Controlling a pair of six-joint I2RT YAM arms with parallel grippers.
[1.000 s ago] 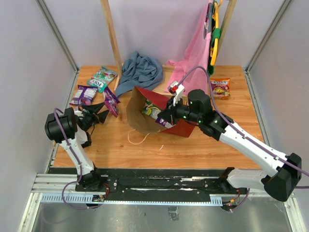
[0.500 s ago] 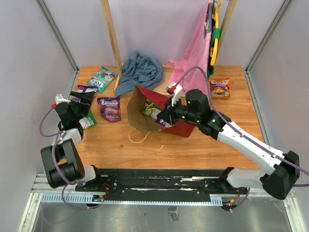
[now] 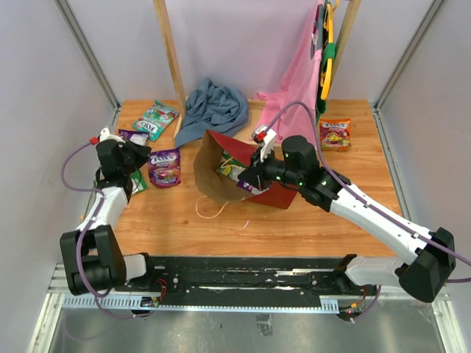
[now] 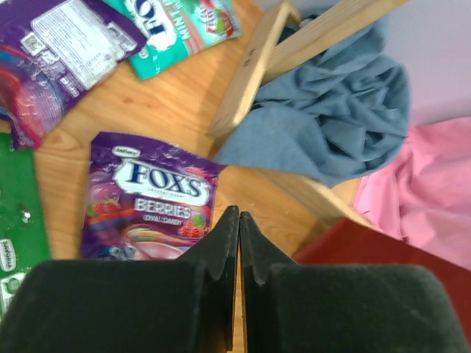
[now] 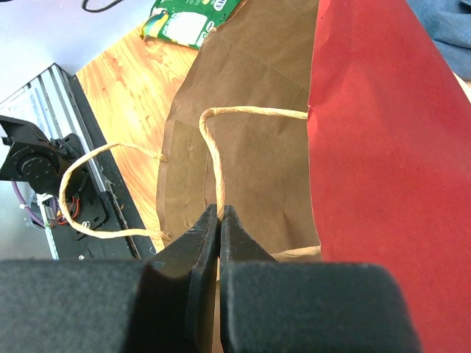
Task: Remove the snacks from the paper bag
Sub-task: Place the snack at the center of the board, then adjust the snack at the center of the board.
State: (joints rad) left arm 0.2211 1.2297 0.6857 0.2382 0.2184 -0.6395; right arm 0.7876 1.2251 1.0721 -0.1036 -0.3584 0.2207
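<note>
The paper bag (image 3: 221, 184) lies on its side at mid-table, red outside, brown inside, mouth toward the left. Snacks (image 3: 232, 170) show inside it. My right gripper (image 3: 249, 179) is at the bag's mouth, shut on a twine handle (image 5: 212, 165) of the paper bag (image 5: 375, 147). A purple Fox's packet (image 3: 165, 165) lies flat left of the bag. My left gripper (image 3: 142, 157) hovers just left of that purple Fox's packet (image 4: 151, 198), shut (image 4: 240, 220) with nothing in it. A teal packet, another purple packet (image 3: 131, 136), a green packet (image 3: 137, 181) and an orange packet (image 3: 335, 134) lie on the table.
A blue-grey cloth (image 3: 215, 107) is heaped at the back by a wooden post (image 3: 171, 59). A pink garment (image 3: 302, 81) hangs from the rack at the back right. The second twine handle (image 3: 212, 209) trails on the table in front of the bag.
My left gripper let go of the purple Fox's packet, which now lies flat, then rose and closed. The right gripper has stayed on the handle.
</note>
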